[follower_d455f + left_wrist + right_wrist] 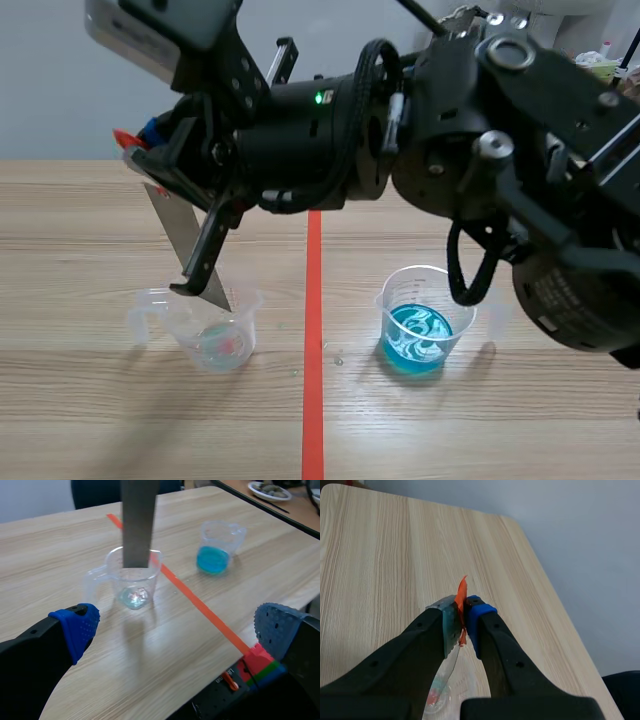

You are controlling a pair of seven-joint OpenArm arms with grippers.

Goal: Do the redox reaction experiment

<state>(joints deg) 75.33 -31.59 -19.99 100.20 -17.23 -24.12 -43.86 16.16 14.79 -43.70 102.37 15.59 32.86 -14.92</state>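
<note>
Nearest, toward the table's (60,545) near edge: left gripper (176,627), blue pads (77,627) spread wide, nothing between them. Ahead of it, left of the orange-red tape line (313,400) and well in from the near edge: clear cup (218,335), with a little tinted liquid at its bottom. Dipped into its mouth: metal strip (180,225), tilted, top leaning toward the left edge; cannot tell whether the lower end meets the liquid. Across the line, toward the right edge: blue-liquid cup (425,325), standing apart from both grippers.

As for handling: metal strip judged thin, stiff and light, probably slick on bare metal; best taken by the orange-taped top end. Thin plastic cup likely to tip under any sideways push from it.

Higher up: right gripper (463,614), clamped on the strip's taped top, fingertips pointing toward the left edge. Carried by an arm reaching in from the right edge, past the line, well above both cups.
</note>
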